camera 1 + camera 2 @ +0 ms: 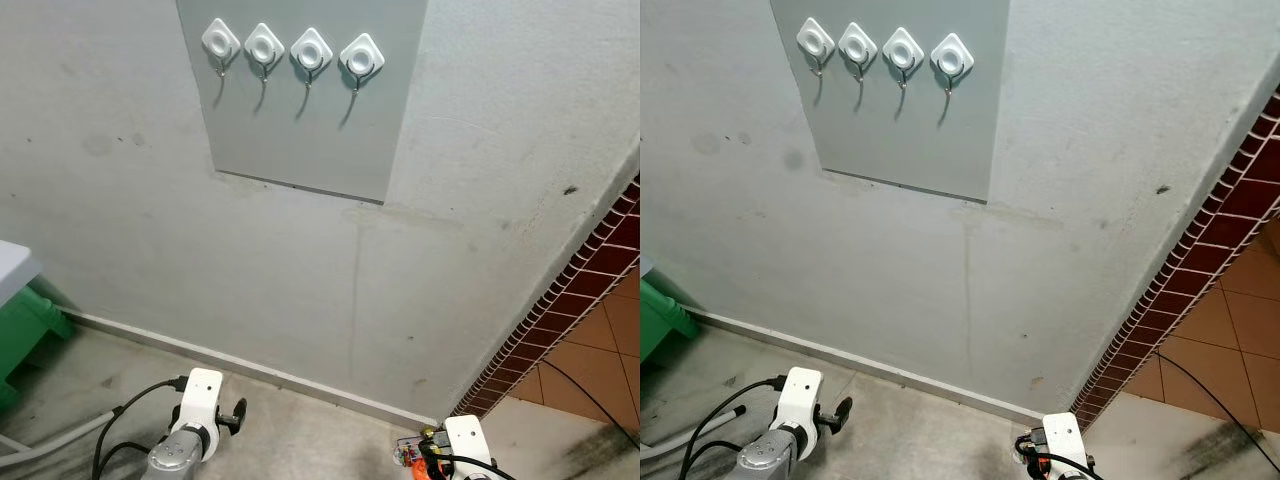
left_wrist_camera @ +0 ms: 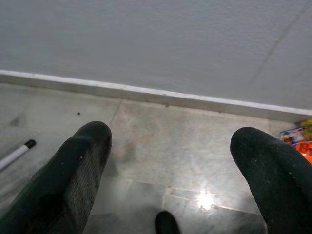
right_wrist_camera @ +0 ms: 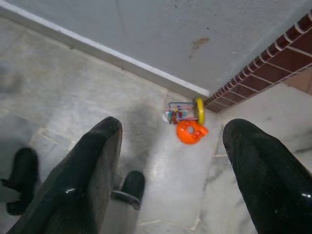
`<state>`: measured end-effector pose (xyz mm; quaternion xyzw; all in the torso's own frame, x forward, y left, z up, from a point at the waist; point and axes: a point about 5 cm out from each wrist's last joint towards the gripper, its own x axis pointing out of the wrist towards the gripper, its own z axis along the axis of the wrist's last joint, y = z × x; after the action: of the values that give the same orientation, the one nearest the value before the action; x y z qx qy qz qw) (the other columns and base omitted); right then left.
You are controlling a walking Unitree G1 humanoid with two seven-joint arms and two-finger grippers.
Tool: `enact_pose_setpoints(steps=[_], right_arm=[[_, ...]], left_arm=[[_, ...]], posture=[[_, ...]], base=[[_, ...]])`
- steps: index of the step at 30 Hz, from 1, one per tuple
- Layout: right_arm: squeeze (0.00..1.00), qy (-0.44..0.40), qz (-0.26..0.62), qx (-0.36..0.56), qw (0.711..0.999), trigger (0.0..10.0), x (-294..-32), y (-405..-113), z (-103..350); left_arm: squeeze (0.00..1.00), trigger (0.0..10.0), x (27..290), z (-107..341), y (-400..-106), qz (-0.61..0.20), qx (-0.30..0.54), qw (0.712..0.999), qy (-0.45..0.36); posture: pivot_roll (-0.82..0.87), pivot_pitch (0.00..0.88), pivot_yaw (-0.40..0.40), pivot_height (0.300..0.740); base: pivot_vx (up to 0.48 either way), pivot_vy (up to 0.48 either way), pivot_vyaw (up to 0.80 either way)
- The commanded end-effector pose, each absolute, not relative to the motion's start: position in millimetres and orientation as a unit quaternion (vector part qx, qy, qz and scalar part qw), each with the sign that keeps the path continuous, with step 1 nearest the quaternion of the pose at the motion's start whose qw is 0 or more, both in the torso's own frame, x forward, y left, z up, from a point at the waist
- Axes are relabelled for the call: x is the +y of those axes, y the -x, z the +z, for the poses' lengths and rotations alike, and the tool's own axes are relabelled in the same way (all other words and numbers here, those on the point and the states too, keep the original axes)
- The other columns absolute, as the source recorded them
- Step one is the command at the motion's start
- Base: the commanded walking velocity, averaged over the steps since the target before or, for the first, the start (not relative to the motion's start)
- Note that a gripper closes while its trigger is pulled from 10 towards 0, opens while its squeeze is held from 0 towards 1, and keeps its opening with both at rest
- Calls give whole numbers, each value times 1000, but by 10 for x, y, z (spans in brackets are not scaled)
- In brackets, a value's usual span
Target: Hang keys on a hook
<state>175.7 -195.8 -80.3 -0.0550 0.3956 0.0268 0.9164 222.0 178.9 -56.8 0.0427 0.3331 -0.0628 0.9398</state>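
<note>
keys lying on the floor, four hooks waiting on the wall above

the keys [image 3: 187,122], with an orange tag and a yellow ring, are lying on the marble floor [image 3: 73,87] near the wall's foot, beside the brick edging [image 3: 263,68]. the right tool [image 3: 170,161] is hanging wide open and empty above them; the left tool [image 2: 170,165] is also gaping open, holding nothing. four white hooks [image 1: 290,48] are sitting in a row on a grey panel [image 1: 300,130].

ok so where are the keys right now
The keys lie on the floor by the foot of the wall, near the brick strip on the robot's right. In the right wrist view they sit ahead of the open right gripper.
</note>
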Motion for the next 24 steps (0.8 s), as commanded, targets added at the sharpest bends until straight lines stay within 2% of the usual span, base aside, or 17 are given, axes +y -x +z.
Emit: enact_pose_setpoints(steps=[1,13,24], right_arm=[[0,44,24,394,918,10000,-1940,-1784,-795],[0,52,32,396,916,10000,-1943,-1759,-804],[0,66,46,395,915,10000,-1949,-1765,-798]], left_arm=[[0,10000,1763,-585,-2198,-66,336,939,-39],[0,10000,1706,-598,-2191,-38,336,941,-15],[0,10000,1708,-612,-2172,-60,345,937,-9]], posture=[[-59,0,33,740],[-42,0,12,740],[-45,0,5,740]], base=[[0,0,0],[0,0,0],[0,0,752]])
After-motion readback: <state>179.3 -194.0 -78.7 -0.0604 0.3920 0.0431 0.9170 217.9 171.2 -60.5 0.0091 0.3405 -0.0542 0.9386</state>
